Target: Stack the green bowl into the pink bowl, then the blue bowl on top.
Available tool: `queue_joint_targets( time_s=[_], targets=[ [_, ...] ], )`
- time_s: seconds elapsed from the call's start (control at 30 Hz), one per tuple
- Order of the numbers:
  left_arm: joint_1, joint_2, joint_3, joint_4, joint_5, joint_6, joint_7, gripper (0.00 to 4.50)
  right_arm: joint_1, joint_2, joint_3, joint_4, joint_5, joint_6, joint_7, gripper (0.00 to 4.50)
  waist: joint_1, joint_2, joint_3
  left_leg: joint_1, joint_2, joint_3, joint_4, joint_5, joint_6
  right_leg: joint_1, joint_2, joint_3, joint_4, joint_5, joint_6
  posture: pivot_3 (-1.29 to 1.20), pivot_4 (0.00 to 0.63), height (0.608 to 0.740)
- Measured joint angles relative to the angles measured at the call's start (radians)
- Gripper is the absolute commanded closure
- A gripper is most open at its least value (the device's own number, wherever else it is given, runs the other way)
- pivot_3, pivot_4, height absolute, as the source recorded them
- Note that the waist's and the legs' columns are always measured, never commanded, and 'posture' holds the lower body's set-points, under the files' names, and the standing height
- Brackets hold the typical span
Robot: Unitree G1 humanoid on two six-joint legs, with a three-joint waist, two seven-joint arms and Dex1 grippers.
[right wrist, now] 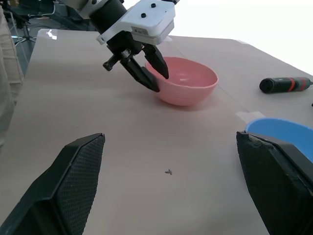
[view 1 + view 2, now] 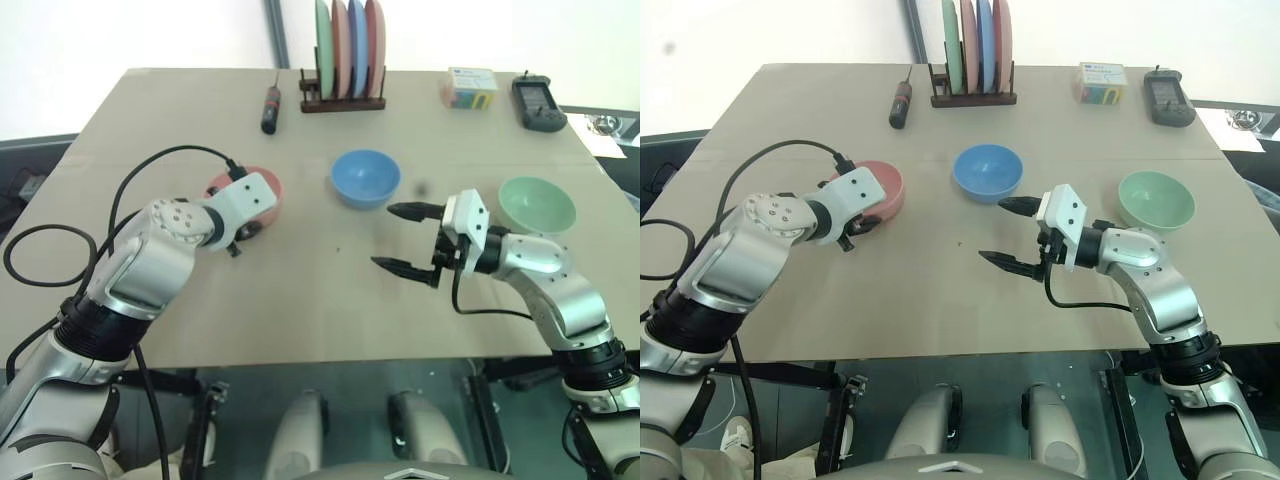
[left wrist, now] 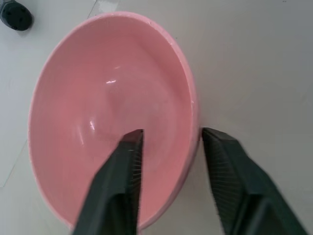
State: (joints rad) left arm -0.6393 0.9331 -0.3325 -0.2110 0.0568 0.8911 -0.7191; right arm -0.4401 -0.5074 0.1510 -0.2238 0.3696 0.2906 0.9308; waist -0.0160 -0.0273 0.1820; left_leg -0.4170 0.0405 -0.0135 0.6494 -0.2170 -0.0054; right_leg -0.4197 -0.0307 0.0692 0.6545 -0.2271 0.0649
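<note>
The pink bowl sits at the table's left middle. My left gripper straddles its near rim, one finger inside and the other outside, closing on the wall. Beyond the table's centre rests the blue bowl. The green bowl stands to the right, behind my right wrist. My right gripper hovers open just in front of the blue bowl, pointing left towards the pink bowl, with nothing between its fingers. The left gripper at the pink bowl also shows in the right wrist view.
At the table's back edge stands a wooden rack holding several coloured plates. A black and red screwdriver lies left of it. A small box and a black device sit at the back right. A black cable loops over the table's left.
</note>
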Motion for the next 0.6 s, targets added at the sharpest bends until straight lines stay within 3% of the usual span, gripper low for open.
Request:
queue_joint_targets(
  time_s=[0.07, 0.33, 0.5, 0.6],
  targets=[
    [-0.003, -0.007, -0.009, 0.014, 0.012, -0.022, -0.01, 4.48, 0.0, 0.002, 0.0, 0.002, -0.006, 0.0, -0.001, 0.0, 0.001, 0.0, 0.0, 0.001, 0.0, 0.0, 0.001, 0.0, 0.0, 0.0, 0.0, 0.0, 0.002, 0.0, 0.0, 0.0, 0.15, 0.74],
    [-0.004, -0.045, 0.002, 0.014, -0.026, -0.034, -0.086, 4.48, 0.031, -0.009, -0.014, 0.001, -0.008, -0.004, -0.004, 0.0, 0.0, 0.0, 0.0, 0.0, 0.0, 0.0, 0.002, 0.0, 0.0, 0.0, 0.0, 0.0, 0.003, 0.0, 0.0, 0.0, 0.15, 0.74],
    [0.061, -0.006, 0.03, -0.138, -0.193, -0.276, -0.344, 4.48, 0.125, -0.047, -0.083, -0.047, -0.003, 0.002, -0.031, 0.0, 0.002, 0.0, 0.0, 0.0, -0.001, 0.001, 0.002, 0.0, 0.0, 0.0, -0.001, 0.001, 0.002, 0.0, 0.0, 0.0, 0.15, 0.74],
    [0.08, -0.003, 0.019, -0.145, -0.218, -0.404, -0.442, 4.48, 0.163, -0.063, -0.113, -0.082, 0.001, 0.013, -0.049, 0.0, -0.001, 0.0, 0.0, 0.002, 0.0, 0.001, 0.002, 0.0, 0.0, 0.0, 0.0, 0.001, 0.004, -0.002, -0.004, 0.0, 0.15, 0.74]
  ],
)
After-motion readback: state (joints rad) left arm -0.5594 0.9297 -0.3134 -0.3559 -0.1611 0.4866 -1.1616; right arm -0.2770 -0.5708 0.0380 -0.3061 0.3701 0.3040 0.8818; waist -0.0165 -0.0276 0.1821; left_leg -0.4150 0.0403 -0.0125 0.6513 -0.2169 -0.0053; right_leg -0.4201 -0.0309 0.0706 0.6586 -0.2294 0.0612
